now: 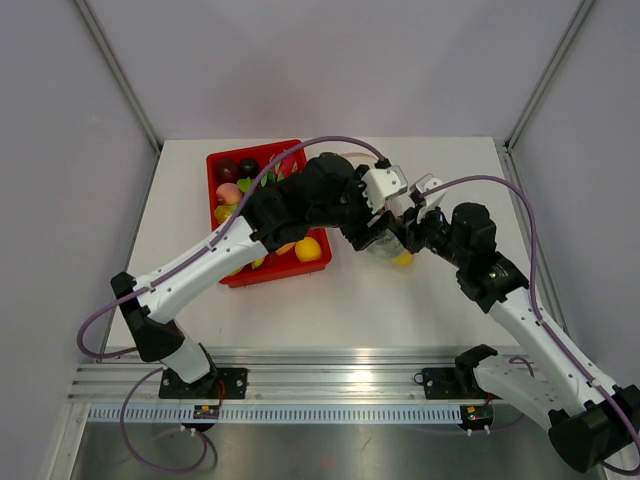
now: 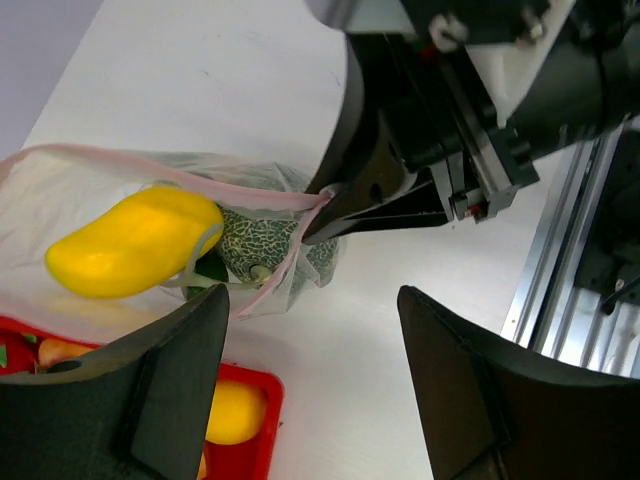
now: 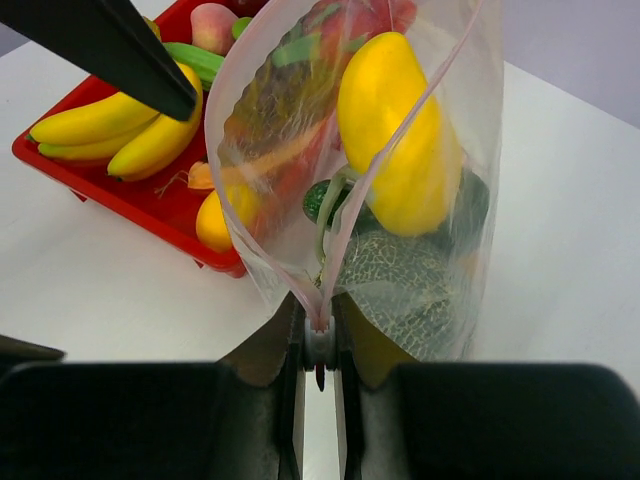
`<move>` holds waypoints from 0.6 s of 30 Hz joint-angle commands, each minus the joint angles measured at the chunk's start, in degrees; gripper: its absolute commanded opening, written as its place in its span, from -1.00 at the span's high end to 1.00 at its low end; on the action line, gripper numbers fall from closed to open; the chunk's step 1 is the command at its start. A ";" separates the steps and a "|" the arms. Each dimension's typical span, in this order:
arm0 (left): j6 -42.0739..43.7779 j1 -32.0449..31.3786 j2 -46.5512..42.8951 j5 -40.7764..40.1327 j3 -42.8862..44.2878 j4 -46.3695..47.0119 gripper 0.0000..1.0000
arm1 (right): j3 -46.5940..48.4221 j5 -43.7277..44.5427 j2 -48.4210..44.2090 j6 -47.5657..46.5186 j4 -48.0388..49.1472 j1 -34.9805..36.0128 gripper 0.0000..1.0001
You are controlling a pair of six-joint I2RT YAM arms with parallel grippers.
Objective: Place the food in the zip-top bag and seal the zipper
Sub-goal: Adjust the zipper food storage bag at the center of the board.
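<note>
- The job looks to be in the filling step: the bag [image 3: 470, 120] hangs above the table [image 2: 200, 80] just beside the red tray [image 1: 275, 272], mouth open.
- A yellow mango [image 2: 130, 240] sits high in the bag near the mouth, with the netted melon [image 2: 265, 245] under it and something green between them.
- The right gripper [image 3: 318, 335] has its fingers pressed together on one corner of the bag's mouth, right at the end of the pink zipper [image 2: 260, 196], and holds that edge up.
- The left gripper [image 2: 310, 300] hangs over the mouth with its fingers spread wide and nothing between them.
- More food lies in the tray, bananas [image 3: 110, 125] among it, so the zipper probably cannot be closed yet.
- The next move is likely for the left arm to grip the other side of the bag's mouth, while the right one keeps the mouth open.
- The mango may need pushing deeper, since it rides close to the zipper and could block the seal.
</note>
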 commanded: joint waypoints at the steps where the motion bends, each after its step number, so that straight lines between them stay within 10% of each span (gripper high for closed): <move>1: 12.51 0.40 1.35 3.75 0.27 -3.23 -0.43 | 3.69 -2.23 -0.11 -1.96 -0.73 0.34 0.99; 12: 16.65 0.31 4.68 3.33 -1.23 -1.38 0.00 | 3.86 -3.80 -0.90 -1.00 -2.93 -0.18 1.00; 16: 16.30 0.31 7.85 3.40 1.40 -2.78 0.87 | 4.21 -5.91 -1.87 -0.03 -4.24 -0.62 0.97; 18: 15.69 0.31 8.90 4.11 2.55 -3.75 1.00 | 4.65 -5.57 -2.65 0.85 -5.99 -0.71 0.82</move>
